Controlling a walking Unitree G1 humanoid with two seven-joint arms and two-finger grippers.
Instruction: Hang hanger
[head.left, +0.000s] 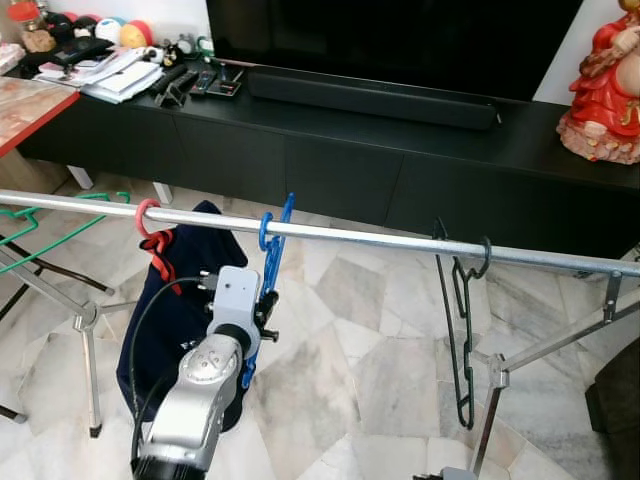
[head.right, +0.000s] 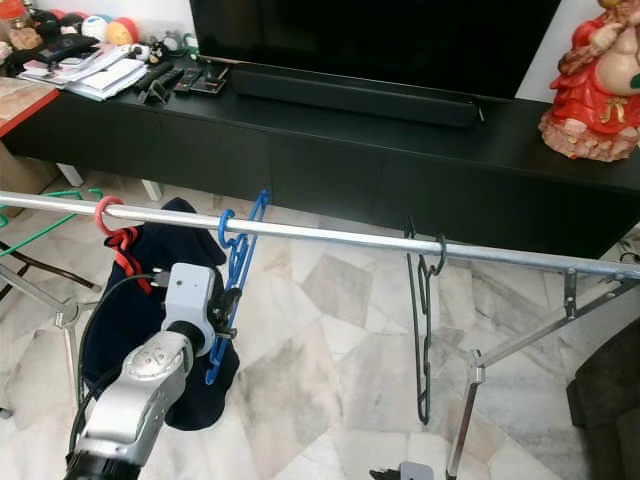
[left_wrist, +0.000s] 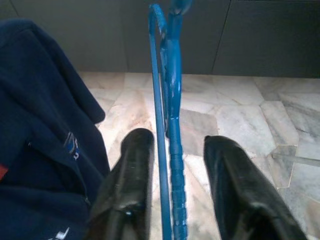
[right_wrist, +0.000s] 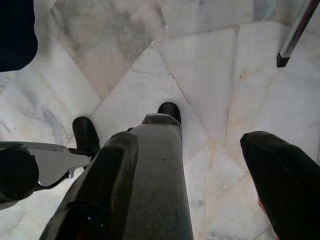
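Blue plastic, that's the hanger (head.left: 272, 262) being dealt with here, and it's hooked over the silver rail (head.left: 380, 238) of a drying rack. The left gripper (left_wrist: 172, 155) is raised just under the rail, and its two black fingers (left_wrist: 125, 185) are spread apart on either side of the hanger's thin stem. In the left wrist view a gap can be seen between each finger and the plastic, so nothing is actually clamped. The hanger's hook sits above the fingertips, over the rail.

Off to one side of the fingers, a navy jacket (head.left: 185, 300) is draped from a red hanger (head.left: 152, 232) on the same rail, near the blue one. On the other side, well apart, a dark grey hanger (head.left: 462, 330) is hung from the rail too.

The right gripper (right_wrist: 200, 145) is pointed down at the marble floor (right_wrist: 200, 65), fingers wide open with nothing held; the robot's own foot can be seen between them.

Behind the rail, a black TV cabinet (head.left: 330, 170) with a soundbar (head.left: 370, 98) and a red figurine (head.left: 605, 85) can be made out.
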